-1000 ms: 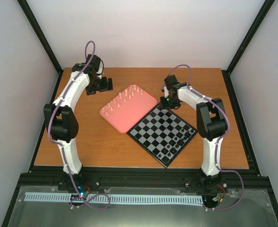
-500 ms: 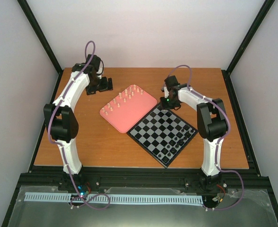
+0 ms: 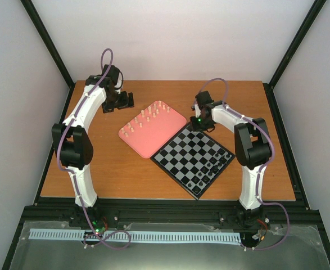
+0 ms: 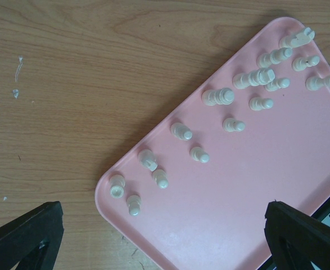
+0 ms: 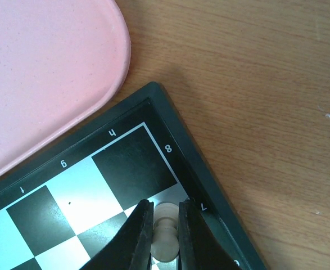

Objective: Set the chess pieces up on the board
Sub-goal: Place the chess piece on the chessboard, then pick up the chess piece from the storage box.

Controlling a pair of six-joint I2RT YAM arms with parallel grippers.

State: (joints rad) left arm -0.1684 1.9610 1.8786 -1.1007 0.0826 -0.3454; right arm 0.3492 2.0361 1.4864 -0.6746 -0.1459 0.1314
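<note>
The board (image 3: 193,157) lies at centre right, with small black pieces along its near right edge. Several cream chess pieces (image 3: 148,115) stand on the pink tray (image 3: 148,140); they also show in the left wrist view (image 4: 226,95). My right gripper (image 5: 166,222) is shut on a cream chess piece (image 5: 166,230), held low over the light square by the board's far corner (image 5: 170,146), next to the mark 7. My left gripper (image 3: 125,100) hovers open and empty by the tray's far left edge (image 4: 120,225); its fingertips (image 4: 24,236) frame that view.
The pink tray (image 5: 46,84) lies against the board's upper left side. Bare wooden table (image 3: 97,169) lies to the left and behind. Black frame posts stand at the table's edges.
</note>
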